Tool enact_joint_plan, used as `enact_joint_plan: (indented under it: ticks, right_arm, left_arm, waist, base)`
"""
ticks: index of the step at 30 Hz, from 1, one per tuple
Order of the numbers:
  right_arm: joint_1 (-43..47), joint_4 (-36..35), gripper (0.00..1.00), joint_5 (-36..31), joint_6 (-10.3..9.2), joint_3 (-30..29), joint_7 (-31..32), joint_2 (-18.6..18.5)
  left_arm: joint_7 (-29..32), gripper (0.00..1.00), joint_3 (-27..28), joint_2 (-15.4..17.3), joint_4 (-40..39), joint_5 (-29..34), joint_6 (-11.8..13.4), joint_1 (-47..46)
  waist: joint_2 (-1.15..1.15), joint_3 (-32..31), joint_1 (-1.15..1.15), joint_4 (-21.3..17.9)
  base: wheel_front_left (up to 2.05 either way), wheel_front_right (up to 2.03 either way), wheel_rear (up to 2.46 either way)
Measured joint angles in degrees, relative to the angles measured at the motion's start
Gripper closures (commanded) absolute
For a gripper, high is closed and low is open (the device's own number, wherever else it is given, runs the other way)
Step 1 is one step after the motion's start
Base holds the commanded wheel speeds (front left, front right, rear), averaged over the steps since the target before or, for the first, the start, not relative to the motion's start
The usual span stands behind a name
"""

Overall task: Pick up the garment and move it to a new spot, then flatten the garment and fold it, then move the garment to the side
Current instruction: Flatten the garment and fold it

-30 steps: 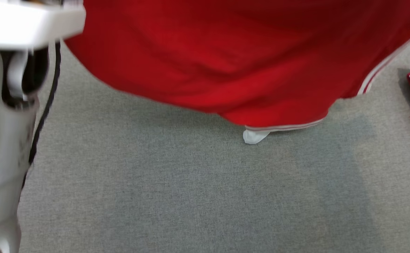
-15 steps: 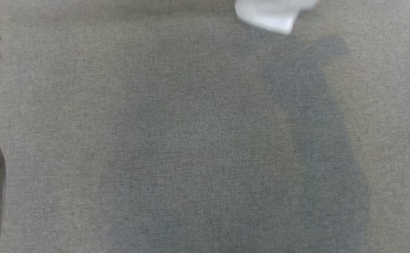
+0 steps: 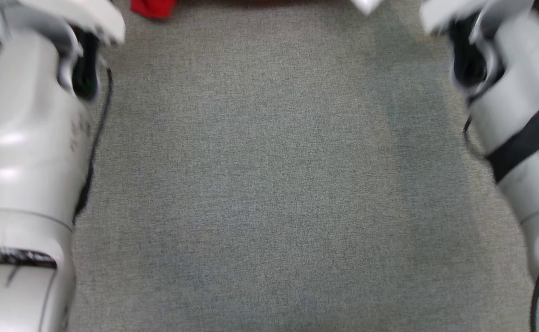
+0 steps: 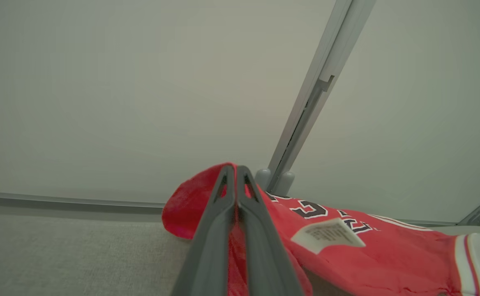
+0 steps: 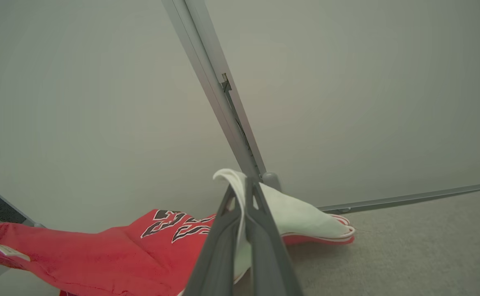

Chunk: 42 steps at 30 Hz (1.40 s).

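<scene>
Stretching from one pincer to the other, the red garment (image 4: pixel 347 255) is a jersey with dark lettering (image 5: pixel 174 226) and a white label (image 4: pixel 328 234). In the head view only a small red piece of it (image 3: pixel 152 7) shows at the far top edge. The left pincer (image 4: pixel 236 172) is closed with red cloth caught between its fingers. The right pincer (image 5: pixel 246 185) is closed on the white trim (image 5: pixel 297 218) of the same garment. The cloth between them sags low, close to the grey surface (image 3: pixel 269 184) (worktop or floor, I cannot tell which).

The two pale forearms (image 3: pixel 20 138) reach forward on both sides of the head view, and the wide grey area between them is bare. Behind the garment stand pale panels, joined by a grey post (image 4: pixel 305 111).

I judge that the step in hand is to lay the garment out flat. To do it well, both pincers should stay at the same height and well apart, so that the held edge is straight and lightly tight. The loose lower part should touch the surface first. Then the arms can draw the cloth slowly toward the robot while they go down, so the body of the jersey spreads without folds. Uneven pulling could twist it, or slip the thin trim out of the right grip.
</scene>
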Motion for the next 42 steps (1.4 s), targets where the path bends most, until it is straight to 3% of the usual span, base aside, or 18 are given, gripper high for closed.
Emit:
enact_joint_plan:
  ticks: [5, 12, 20, 27, 35, 42]
  right_arm:
    - [12.59, 0.12, 1.00, 5.82, 0.00, 2.01, -2.42, 0.33]
    - [27.44, -8.73, 1.00, 10.68, 0.01, 4.38, -4.01, -1.96]
    - [49.67, -24.41, 1.00, 8.38, 0.07, -2.67, -3.90, -6.77]
    - [65.96, -34.65, 1.00, 6.20, 0.07, -6.78, -1.82, -7.61]
    - [80.10, -45.86, 1.00, 0.43, 0.07, -16.21, 8.92, -6.24]
    - [89.30, -58.24, 1.00, -6.57, 0.05, -25.91, 20.93, 0.44]
  left_arm:
    - [0.00, 1.00, 0.91, -1.02, 1.75, -2.36, -0.30, 8.37]
    - [-0.01, 1.00, -0.48, -0.70, -5.20, -5.02, -0.38, 22.81]
    - [-0.01, 1.00, -0.25, 3.16, -17.59, -5.86, -0.38, 40.36]
    - [0.00, 1.00, 1.20, 6.08, -26.13, -5.44, -0.15, 53.42]
    - [4.77, 1.00, 1.98, 6.99, -40.99, -5.94, 6.72, 68.42]
    - [12.26, 1.00, 1.91, 7.81, -59.29, -5.50, 14.80, 80.51]
  waist:
    - [0.00, -0.13, 0.00, -0.07]
    - [0.00, -3.44, 0.00, -0.43]
    - [0.00, -10.72, 0.00, -1.02]
    - [0.00, -17.61, 0.00, -1.20]
    - [0.00, -23.05, 0.00, -1.78]
    - [0.00, -24.78, 0.00, -1.23]
  base:
    - [0.00, 0.00, 0.00]
    - [0.00, 0.00, 0.00]
    - [0.00, 0.00, 0.00]
    - [0.00, 0.00, 0.00]
    - [0.00, 0.00, 0.00]
    - [0.00, 0.00, 0.00]
